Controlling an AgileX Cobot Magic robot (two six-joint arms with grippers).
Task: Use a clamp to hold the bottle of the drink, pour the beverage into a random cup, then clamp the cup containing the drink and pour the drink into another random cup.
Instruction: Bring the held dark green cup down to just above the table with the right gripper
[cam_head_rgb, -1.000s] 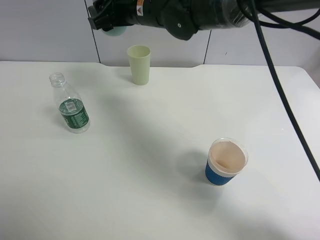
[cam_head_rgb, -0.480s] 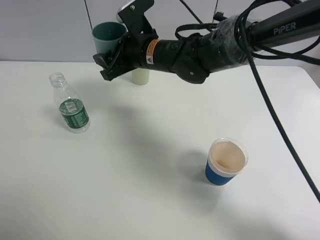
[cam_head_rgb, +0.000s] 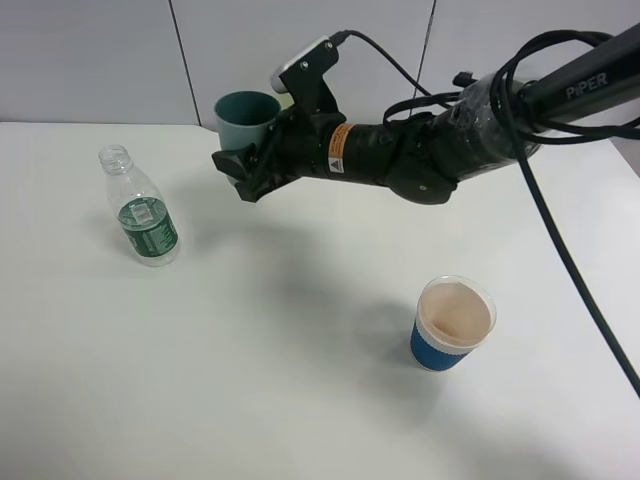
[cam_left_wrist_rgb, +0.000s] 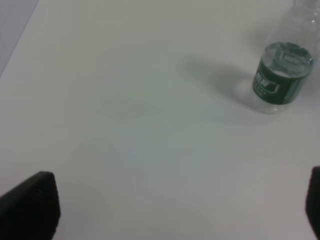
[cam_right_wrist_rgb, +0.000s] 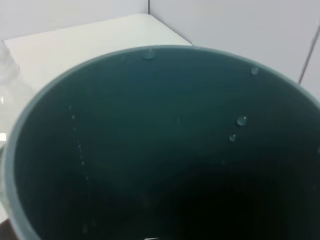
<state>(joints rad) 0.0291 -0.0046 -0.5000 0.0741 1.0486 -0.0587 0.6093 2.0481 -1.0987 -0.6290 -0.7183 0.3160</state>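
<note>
R fingers (cam_head_rgb: 240, 165) clenched on teal cup (cam_head_rgb: 246, 117) above table (cam_head_rgb: 300, 380); L fingers (cam_left_wrist_rgb: 170, 210) released nr bottle (cam_left_wrist_rgb: 282, 75).

bright, even overhead light, soft shadows on the white table (cam_head_rgb: 300, 380), slightly blurred wrist views

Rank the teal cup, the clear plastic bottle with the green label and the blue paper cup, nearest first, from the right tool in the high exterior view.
1. Teal cup: held in the right tool, at the back of the table.
2. Clear plastic bottle with the green label: standing to the tool's left, apart from it.
3. Blue paper cup: farthest, toward the front right.
</note>
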